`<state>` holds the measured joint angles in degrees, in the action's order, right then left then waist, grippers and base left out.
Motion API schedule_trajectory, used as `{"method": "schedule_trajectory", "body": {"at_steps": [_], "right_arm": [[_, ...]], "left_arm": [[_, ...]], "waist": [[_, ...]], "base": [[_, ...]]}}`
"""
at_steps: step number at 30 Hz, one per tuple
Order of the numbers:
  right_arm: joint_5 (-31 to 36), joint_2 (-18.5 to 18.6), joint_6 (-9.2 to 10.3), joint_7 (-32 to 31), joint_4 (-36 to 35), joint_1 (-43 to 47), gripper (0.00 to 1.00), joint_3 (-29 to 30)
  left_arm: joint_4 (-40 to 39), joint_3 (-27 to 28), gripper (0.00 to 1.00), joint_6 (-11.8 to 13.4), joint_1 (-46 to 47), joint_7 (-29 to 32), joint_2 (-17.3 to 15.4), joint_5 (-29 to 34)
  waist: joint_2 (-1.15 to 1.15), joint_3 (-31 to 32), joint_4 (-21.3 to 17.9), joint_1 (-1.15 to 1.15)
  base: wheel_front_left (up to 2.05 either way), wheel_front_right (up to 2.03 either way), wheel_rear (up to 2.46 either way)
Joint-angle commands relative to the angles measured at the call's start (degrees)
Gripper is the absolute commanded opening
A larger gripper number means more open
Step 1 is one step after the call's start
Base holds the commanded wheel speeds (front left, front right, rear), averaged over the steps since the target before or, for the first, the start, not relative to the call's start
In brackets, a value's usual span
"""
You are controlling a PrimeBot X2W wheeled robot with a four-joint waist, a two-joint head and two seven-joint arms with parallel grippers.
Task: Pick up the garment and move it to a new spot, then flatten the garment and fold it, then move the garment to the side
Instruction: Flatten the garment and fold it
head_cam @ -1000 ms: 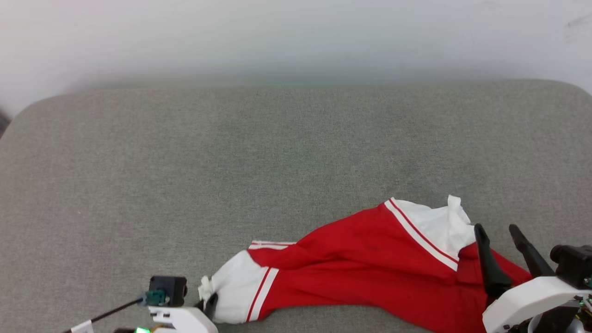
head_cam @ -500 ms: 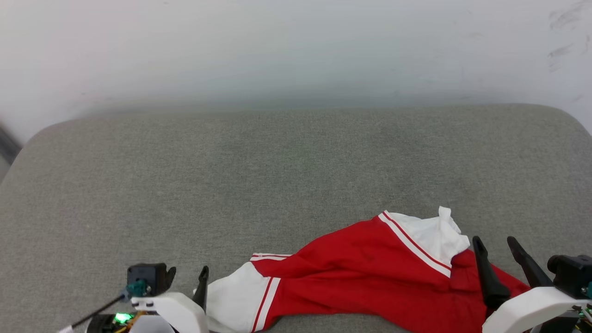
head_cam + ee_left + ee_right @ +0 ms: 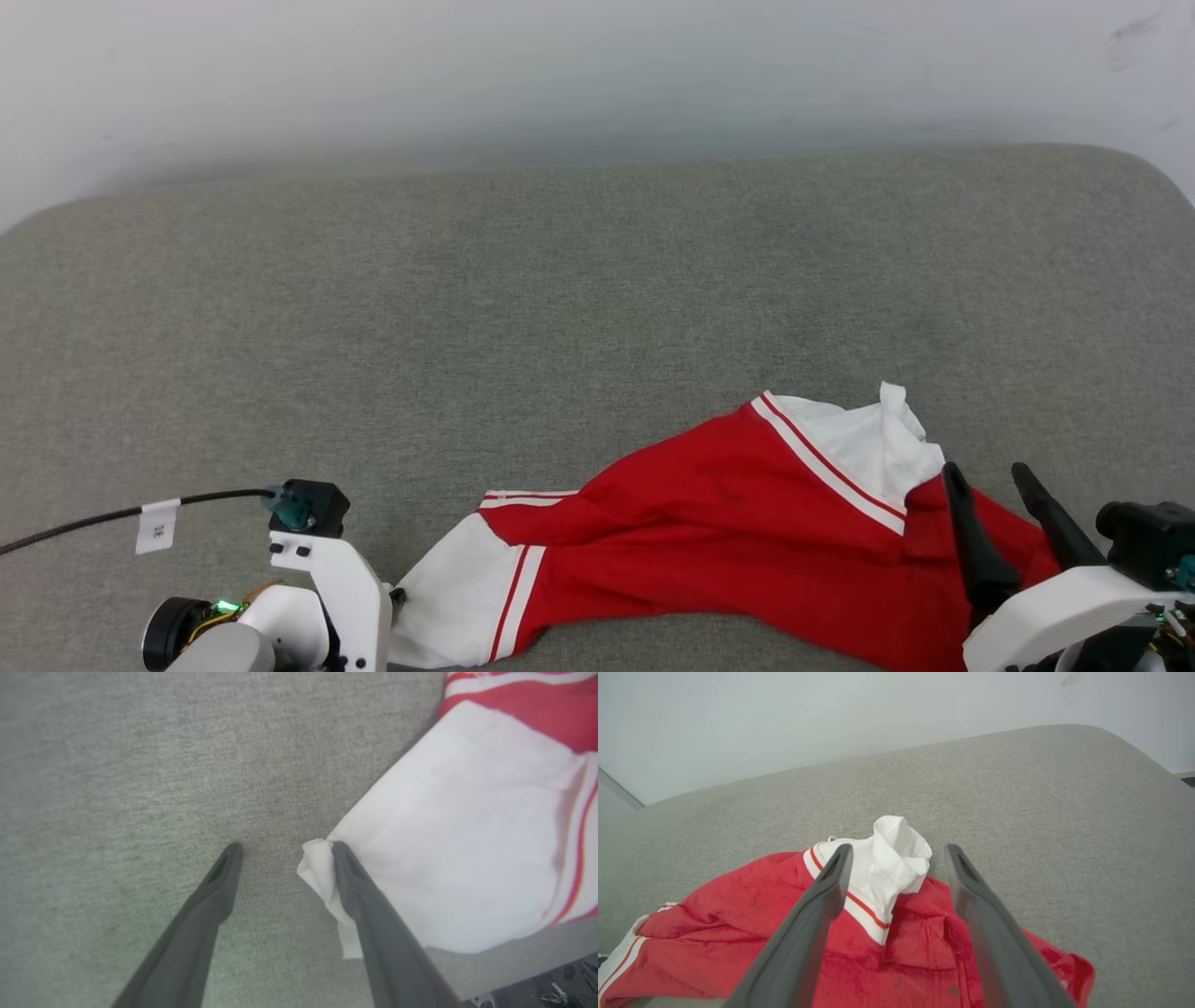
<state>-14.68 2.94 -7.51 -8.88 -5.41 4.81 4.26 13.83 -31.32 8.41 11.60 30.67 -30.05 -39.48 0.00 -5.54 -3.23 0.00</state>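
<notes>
Left tool [image 3: 282, 847] and right tool [image 3: 985, 471] stand spread at either end of the garment [image 3: 709, 551], bunched at the grey bench's [image 3: 597, 308] near edge, where the white cuff [image 3: 317, 868] touching one left finger could snag and drag.

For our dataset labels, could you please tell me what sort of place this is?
Probably an indoor test setup: a grey upholstered surface against a bare white wall, with a red garment on it.
</notes>
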Motion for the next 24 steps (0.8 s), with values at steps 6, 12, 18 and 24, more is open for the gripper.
{"method": "schedule_trajectory", "body": {"at_steps": [6,12,18,24], "right_arm": [[-0.3,-0.1,0.04,0.9,1.3,-1.7,1.00,0.2],[0.3,-0.1,0.04,1.1,2.2,-2.4,1.00,1.2],[-0.4,-0.1,0.04,-0.8,3.6,-2.7,1.00,2.3],[-3.8,2.3,0.04,-8.1,9.1,-6.6,1.00,4.5]], "left_arm": [[3.1,-4.5,0.31,-2.6,-1.3,8.7,2.2,-2.9],[0.6,-3.4,0.00,-0.7,-1.3,5.0,2.1,-1.4],[-3.0,0.1,0.00,2.8,-0.2,-3.5,1.0,1.7],[-9.2,3.3,0.00,6.2,0.1,-11.1,0.2,4.6]], "waist": [[0.00,-2.0,-1.7,0.00],[0.00,-1.1,-1.3,0.00],[0.00,0.6,-0.3,0.00],[0.00,0.9,0.7,0.00]], "base": [[0.00,0.00,0.00],[0.00,0.00,0.00],[0.00,0.00,0.00],[0.00,0.00,0.00]]}}
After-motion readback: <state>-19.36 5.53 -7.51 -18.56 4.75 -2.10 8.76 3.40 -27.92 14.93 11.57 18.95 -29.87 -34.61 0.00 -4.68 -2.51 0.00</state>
